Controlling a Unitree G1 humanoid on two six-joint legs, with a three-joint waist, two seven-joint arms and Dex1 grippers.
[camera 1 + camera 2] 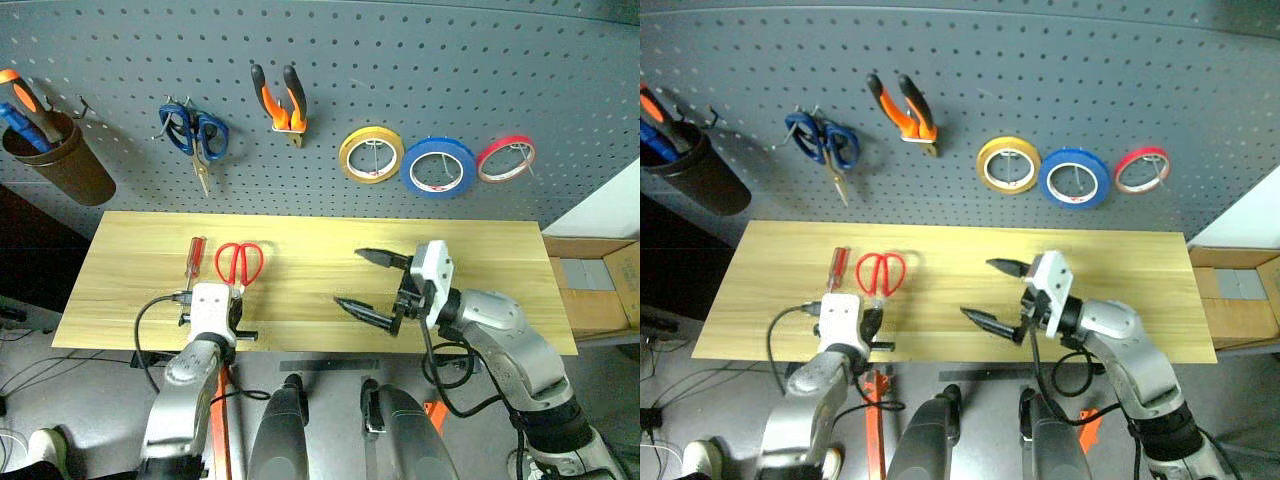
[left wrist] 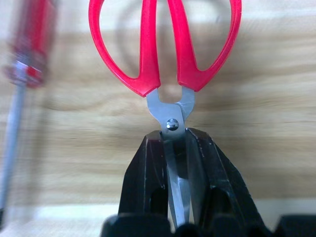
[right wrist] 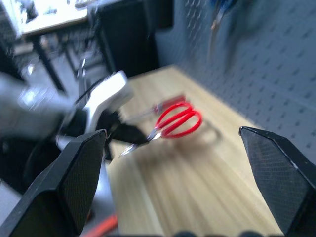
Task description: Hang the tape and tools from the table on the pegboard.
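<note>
Over the counter (image 1: 480,250), the left pincer (image 2: 178,148) pinches the red scissors (image 1: 240,262) by their blades, seemingly just above the wood; the right pincer (image 1: 372,284) is spread wide.

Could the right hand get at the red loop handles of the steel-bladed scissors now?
Probably yes: the right hand is open, and the red-handled scissors have their loops free, with the left hand gripping only the blades.
</note>
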